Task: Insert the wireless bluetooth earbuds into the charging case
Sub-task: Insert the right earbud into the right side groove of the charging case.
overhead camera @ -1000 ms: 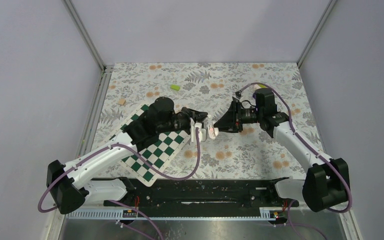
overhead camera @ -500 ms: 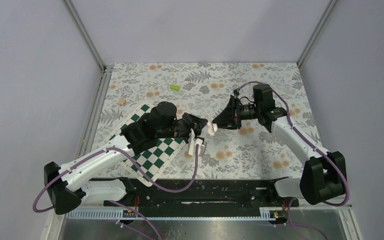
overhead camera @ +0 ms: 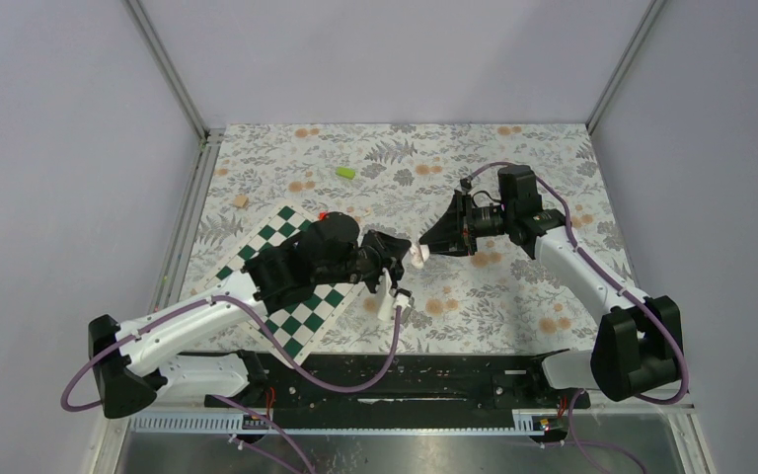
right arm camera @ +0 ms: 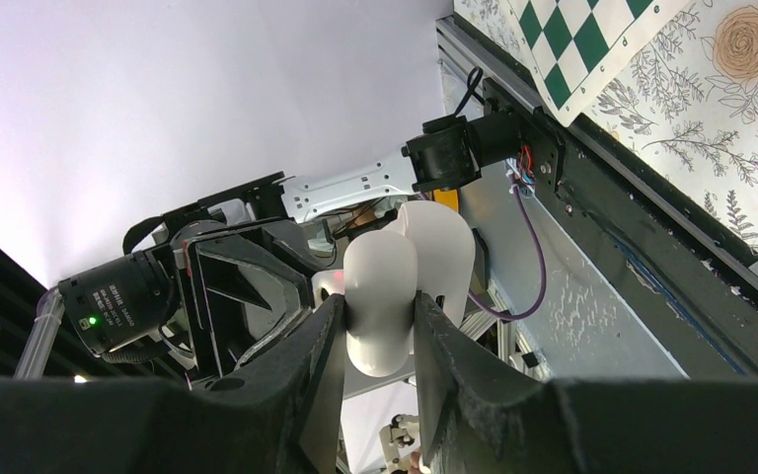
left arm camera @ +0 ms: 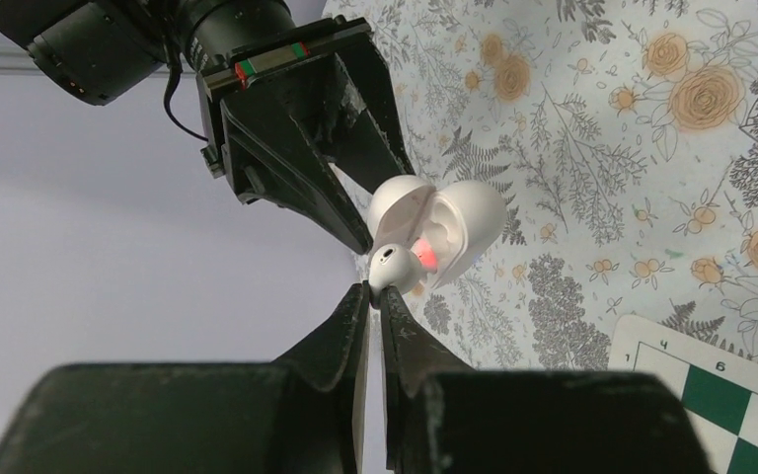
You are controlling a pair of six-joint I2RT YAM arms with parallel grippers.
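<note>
top external, then both wrists: earbud at the mouth of the open case

top external: the two arms meet at the centre of the frame above the floral table cover (overhead camera: 513, 296). the left gripper (overhead camera: 407, 263) comes in from the left and the right gripper (overhead camera: 428, 247) from the right. the white charging case (overhead camera: 417, 253) sits between their tips. a chessboard mat (overhead camera: 296, 311) lies under the left arm at lower left. a small green block (overhead camera: 345, 173) lies well apart near the top.

left wrist: the left gripper's fingers (left arm camera: 336, 336) are pressed together, pinching a white earbud (left arm camera: 392, 265) by its lower end. the earbud's head is at the mouth of the open case at mid-frame, by the orange-red inside; whether it is seated i cannot tell. the right gripper's black fingers hold the case from the upper left.

right wrist: the right gripper's fingers (right arm camera: 321, 346) pinch the case's white shell at lower centre, one on each side.
</note>
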